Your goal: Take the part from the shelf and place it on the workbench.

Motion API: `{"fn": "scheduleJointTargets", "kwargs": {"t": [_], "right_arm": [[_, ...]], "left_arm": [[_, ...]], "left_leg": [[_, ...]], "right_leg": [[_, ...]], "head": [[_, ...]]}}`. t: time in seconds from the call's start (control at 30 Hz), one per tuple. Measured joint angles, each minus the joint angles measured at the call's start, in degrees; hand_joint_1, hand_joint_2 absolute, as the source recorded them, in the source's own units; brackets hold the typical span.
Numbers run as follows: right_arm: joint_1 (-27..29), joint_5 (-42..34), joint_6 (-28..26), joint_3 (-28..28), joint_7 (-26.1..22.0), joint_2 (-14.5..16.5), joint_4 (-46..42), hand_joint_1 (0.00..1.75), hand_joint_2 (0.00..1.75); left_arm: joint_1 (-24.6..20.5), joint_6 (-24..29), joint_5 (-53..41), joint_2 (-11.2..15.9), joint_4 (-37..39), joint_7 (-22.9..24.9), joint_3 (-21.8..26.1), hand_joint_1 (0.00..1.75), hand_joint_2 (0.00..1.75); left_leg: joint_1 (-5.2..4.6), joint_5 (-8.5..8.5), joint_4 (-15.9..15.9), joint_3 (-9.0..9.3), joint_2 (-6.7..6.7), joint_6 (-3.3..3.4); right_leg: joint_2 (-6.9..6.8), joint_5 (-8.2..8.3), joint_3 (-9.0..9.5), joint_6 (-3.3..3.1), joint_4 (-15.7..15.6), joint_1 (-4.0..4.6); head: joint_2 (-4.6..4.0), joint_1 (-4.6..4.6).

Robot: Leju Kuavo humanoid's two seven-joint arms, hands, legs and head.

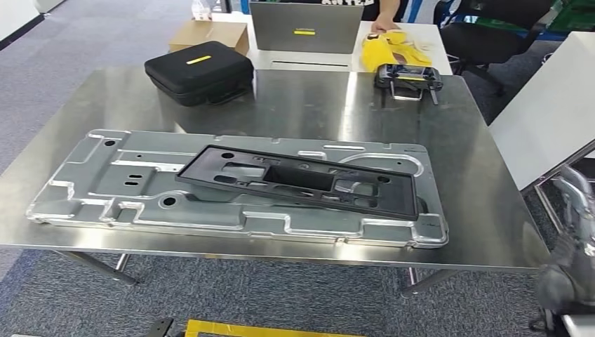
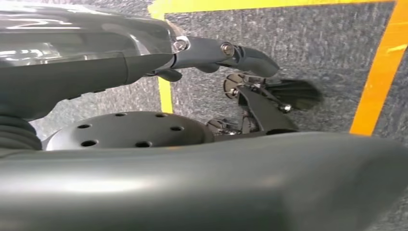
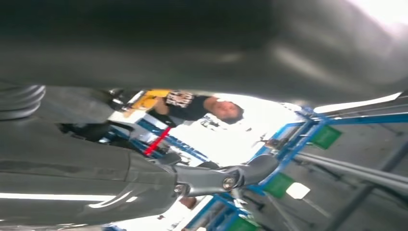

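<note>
The part, a flat black plastic frame with several cut-outs, lies on a large silver stamped metal panel that rests on the steel workbench. My right hand points upward beside the workbench's near right corner, well apart from the part. In the right wrist view that hand has its fingers stretched out and holds nothing. In the left wrist view my left hand hangs over grey carpet, fingers apart and empty.
At the back of the bench stand a black zip case and a handheld controller. Behind it are a laptop, a cardboard box, yellow items and a person. A white table stands right. Yellow floor tape runs below.
</note>
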Motion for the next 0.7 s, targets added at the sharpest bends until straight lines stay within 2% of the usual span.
{"fn": "scheduleJointTargets", "kwargs": {"t": [0.03,0.1,0.13,0.17,0.2,0.23,0.27,0.3,0.33,0.37,0.43,0.47,0.5,0.53,0.6,0.63,0.67,0.7], "right_arm": [[2.43,-0.24,0.25,-1.40,-0.82,-0.03,-1.85,0.00,0.00],[6.79,-0.46,0.76,-3.81,-2.06,-0.02,-4.63,0.00,0.00],[8.70,-0.46,1.02,-4.72,-2.51,0.01,-5.66,0.00,0.00],[10.44,-0.44,1.28,-5.52,-2.94,0.07,-6.60,0.00,0.00],[11.97,-0.38,1.53,-6.22,-3.29,0.15,-7.46,0.00,0.00],[13.33,-0.32,1.72,-6.84,-3.61,0.28,-8.25,0.00,0.00],[14.47,-0.26,1.86,-7.41,-3.88,0.46,-8.91,0.00,0.00],[15.48,-0.21,1.95,-7.89,-4.07,0.66,-9.42,0.00,0.00],[16.34,-0.22,2.00,-8.36,-4.23,0.88,-9.87,0.00,0.00],[17.00,-0.23,2.08,-8.77,-4.37,1.10,-10.26,0.00,0.00],[18.27,-0.28,2.25,-9.68,-4.74,1.69,-11.24,0.00,0.00],[18.93,-0.29,2.39,-10.14,-4.97,2.08,-11.73,0.00,0.00],[19.70,-0.30,2.56,-10.64,-5.15,2.51,-12.20,0.00,0.00],[20.43,-0.31,2.77,-11.12,-5.30,2.94,-12.57,0.00,0.00],[21.54,-0.54,3.31,-12.11,-5.61,3.86,-13.07,0.00,0.00],[21.96,-0.83,3.73,-12.69,-5.82,4.39,-13.19,0.00,0.00],[22.35,-1.21,4.29,-13.41,-6.07,5.04,-13.29,0.00,0.00],[22.71,-1.63,5.00,-14.24,-6.31,5.76,-13.35,0.00,0.00]], "left_arm": [[0.03,0.10,0.17,0.02,0.00,0.24,0.23,0.00,0.00],[0.14,0.22,0.38,0.04,0.00,0.54,0.59,0.00,0.00],[0.20,0.23,0.47,0.04,0.00,0.62,0.81,0.00,0.00],[0.24,0.23,0.51,0.04,0.00,0.63,1.04,0.00,0.00],[0.24,0.23,0.55,0.04,0.00,0.64,1.25,0.00,0.00],[0.23,0.23,0.57,0.04,0.00,0.65,1.39,0.00,0.00],[0.23,0.24,0.60,0.11,-0.02,0.65,1.47,0.00,0.00],[0.23,0.26,0.62,0.18,-0.04,0.66,1.53,0.00,0.00],[0.23,0.28,0.65,0.24,-0.06,0.67,1.58,0.00,0.00],[0.23,0.31,0.68,0.30,-0.08,0.67,1.64,0.00,0.00],[0.24,0.32,0.72,0.28,-0.09,0.66,1.76,0.00,0.00],[0.23,0.32,0.73,0.28,-0.09,0.65,1.81,0.00,0.00],[0.24,0.32,0.73,0.28,-0.09,0.64,1.85,0.00,0.00],[0.24,0.32,0.73,0.28,-0.09,0.63,1.87,0.00,0.00],[0.24,0.30,0.73,0.28,-0.09,0.60,1.87,0.00,0.00],[0.24,0.27,0.72,0.28,-0.09,0.55,1.87,0.00,0.00],[0.22,0.24,0.72,0.29,-0.09,0.47,1.87,0.00,0.00],[0.22,0.21,0.71,0.29,-0.09,0.37,1.87,0.00,0.00]], "left_leg": [[0.18,0.17,-0.35,0.16,0.10,0.12],[0.31,0.22,-0.44,0.17,0.19,0.16],[0.42,0.24,-0.43,0.17,0.24,0.09],[0.62,0.26,-0.41,0.17,0.27,-0.06],[0.93,0.29,-0.37,0.18,0.29,-0.35],[1.27,0.29,-0.28,0.18,0.27,-0.78],[1.51,0.29,-0.18,0.15,0.22,-1.35],[1.64,0.35,-0.11,0.11,0.16,-1.96],[1.63,0.49,-0.11,0.12,0.11,-2.56],[1.59,0.78,-0.32,0.17,0.07,-3.12],[1.71,1.54,-1.11,0.30,0.05,-4.16],[1.81,1.20,-1.10,0.13,0.06,-4.48],[1.83,-0.09,-0.09,-0.36,0.08,-4.62],[1.78,-2.32,2.21,-1.20,0.10,-4.58],[1.48,-7.61,9.74,-3.42,0.10,-4.34],[1.37,-9.08,13.00,-4.02,0.10,-4.28],[1.30,-9.32,14.64,-3.82,0.11,-4.23],[1.30,-8.37,14.02,-2.52,0.11,-4.16]], "right_leg": [[0.03,-1.84,-1.15,0.09,2.68,-0.11],[0.04,-5.25,-4.59,0.54,9.90,-0.42],[0.03,-5.73,-5.80,0.87,12.40,-0.65],[0.01,-4.99,-6.13,1.25,12.93,-0.90],[-0.02,-3.14,-5.35,1.67,11.10,-1.20],[-0.07,-0.72,-3.66,2.19,7.36,-1.59],[-0.03,1.02,-1.83,2.70,3.40,-1.88],[0.21,2.38,-0.45,2.79,0.40,-2.02],[0.44,2.95,0.23,2.61,-1.32,-2.06],[0.71,2.99,0.24,2.13,-1.68,-1.89],[0.82,3.77,-0.26,0.63,-1.99,-1.68],[0.65,4.23,-0.54,-0.14,-2.26,-1.64],[0.44,4.72,-0.93,-0.86,-2.51,-1.64],[0.20,5.20,-1.41,-1.44,-2.68,-1.65],[-0.18,5.99,-2.54,-1.95,-2.67,-1.43],[-0.32,6.40,-3.08,-1.97,-2.64,-1.33],[-0.42,6.79,-3.60,-1.88,-2.58,-1.27],[-0.49,7.12,-4.07,-1.68,-2.48,-1.29]], "head": [[0.00,0.01],[0.00,0.00],[0.00,0.00],[0.00,0.00],[-0.01,0.01],[-0.01,0.01],[-0.01,0.04],[0.00,0.08],[0.01,0.13],[0.01,0.22],[0.00,0.33],[0.00,0.35],[0.00,0.35],[0.00,0.34],[0.00,0.33],[-0.01,0.33],[-0.01,0.32],[-0.01,0.32]]}}
